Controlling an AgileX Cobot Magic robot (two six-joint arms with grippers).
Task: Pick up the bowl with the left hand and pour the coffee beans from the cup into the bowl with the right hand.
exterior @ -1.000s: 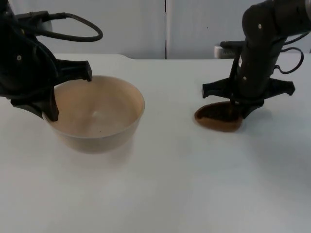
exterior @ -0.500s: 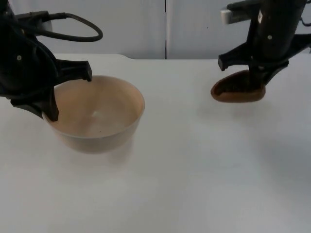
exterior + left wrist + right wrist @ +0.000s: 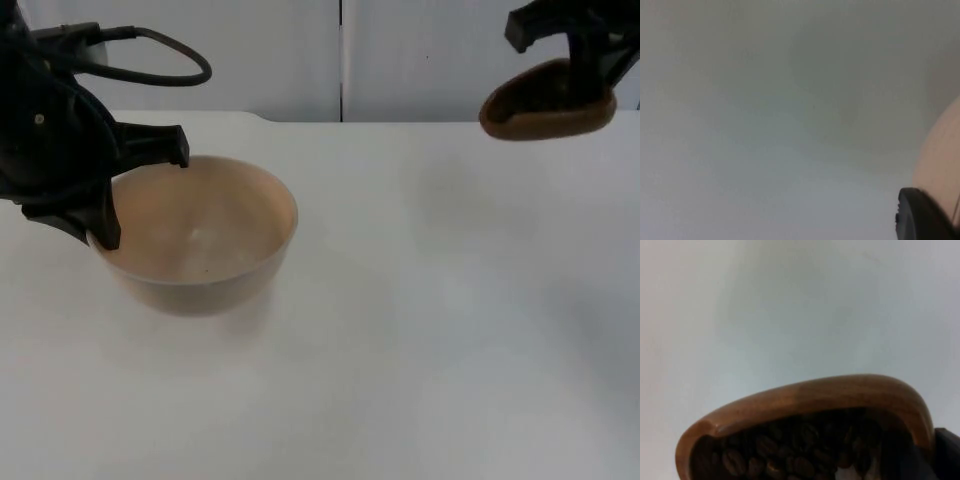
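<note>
Above white table (image 3: 420, 330), nearest camera, beige bowl (image 3: 200, 235) is held upright; left gripper (image 3: 140, 195) pinches bowl's left rim. Well right of bowl and farther back, right gripper (image 3: 585, 50) clamps brown wooden cup (image 3: 548, 102) of coffee beans (image 3: 790, 455), lifted above table.

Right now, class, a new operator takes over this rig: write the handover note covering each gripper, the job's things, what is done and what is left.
Left gripper: clamped on the rim of the cream round bowl, which is held in the air over the table's left.
Right gripper: holds the brown wooden cup in the air at the far right, full of dark coffee beans.
Done: both things gripped and lifted.
Left: carry the cup over the bowl and tip the beans in; the bowl looks empty.
</note>
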